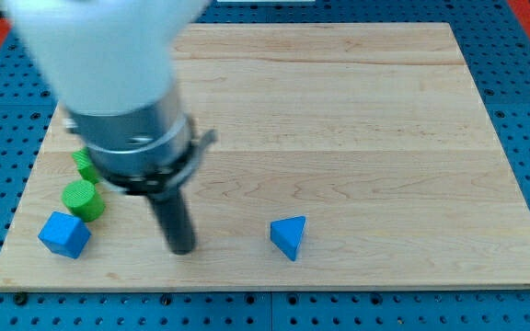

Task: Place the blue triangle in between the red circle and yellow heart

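The blue triangle (289, 236) lies on the wooden board (357, 129) near the view's bottom, a little right of centre. My tip (182, 249) is down on the board to the left of the triangle, a clear gap away from it. The arm's white and grey body fills the view's upper left and hides what is behind it. No red circle and no yellow heart show in the view.
A blue cube (64, 234) sits at the bottom left corner. A green cylinder (82, 199) is just above it. Another green block (86, 165) is partly hidden by the arm. The board rests on a blue pegboard table (523, 55).
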